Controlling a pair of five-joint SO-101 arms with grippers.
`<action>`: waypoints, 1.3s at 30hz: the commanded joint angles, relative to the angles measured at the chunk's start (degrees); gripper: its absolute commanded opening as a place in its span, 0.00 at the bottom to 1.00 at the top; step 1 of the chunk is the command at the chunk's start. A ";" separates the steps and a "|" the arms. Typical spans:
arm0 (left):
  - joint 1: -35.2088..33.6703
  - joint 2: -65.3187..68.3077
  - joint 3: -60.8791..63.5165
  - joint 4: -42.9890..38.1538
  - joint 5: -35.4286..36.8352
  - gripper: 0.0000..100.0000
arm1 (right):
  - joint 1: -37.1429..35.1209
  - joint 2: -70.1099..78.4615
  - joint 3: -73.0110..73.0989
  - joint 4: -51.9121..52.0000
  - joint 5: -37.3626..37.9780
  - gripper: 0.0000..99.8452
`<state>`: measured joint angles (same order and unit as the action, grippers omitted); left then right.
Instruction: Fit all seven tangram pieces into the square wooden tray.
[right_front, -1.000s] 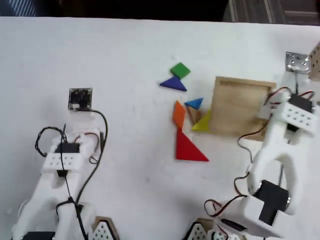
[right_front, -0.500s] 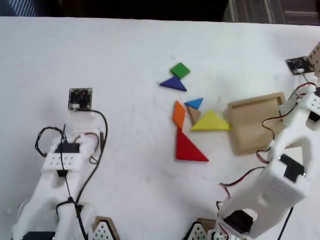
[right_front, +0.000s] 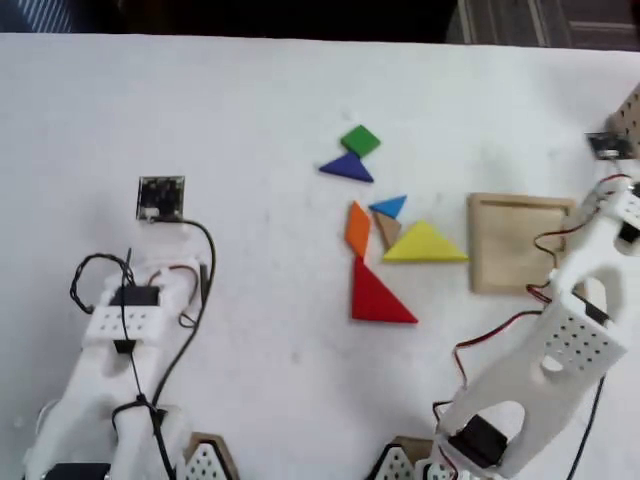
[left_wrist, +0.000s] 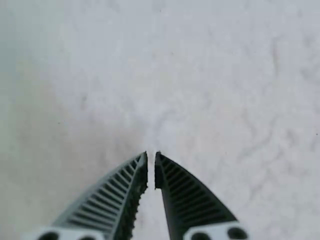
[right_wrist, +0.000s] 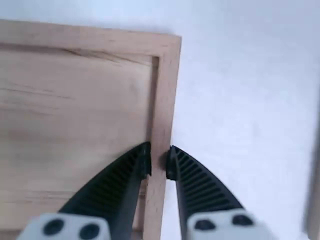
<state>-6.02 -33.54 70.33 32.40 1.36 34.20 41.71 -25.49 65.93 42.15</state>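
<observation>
Both arms are white printed plastic. The left arm (right_front: 120, 330), lower left in the high view, trails looping black and red cables over a dotted block. The right arm (right_front: 560, 350), lower right, has perforated shells, black motors and thin red wires. The left pincer (left_wrist: 151, 165) and right pincer (right_wrist: 157, 160) have dark grey ribbed, saw-edged fingers (left_wrist: 120, 195) on pale bases with screw holes.
</observation>
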 joint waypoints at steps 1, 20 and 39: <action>-0.75 -0.31 -1.49 -1.32 -0.70 0.05 | -5.76 -0.40 -2.29 4.79 -0.70 0.02; -0.84 -0.04 -1.23 -4.04 -0.70 0.05 | -22.20 -39.34 56.00 -17.01 -18.20 0.02; -0.84 -0.31 -0.62 -3.69 -0.70 0.05 | -22.46 -52.70 68.40 -16.92 -24.26 0.02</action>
<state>-6.11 -33.54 70.33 29.67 1.36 11.16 -8.13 43.25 48.44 18.24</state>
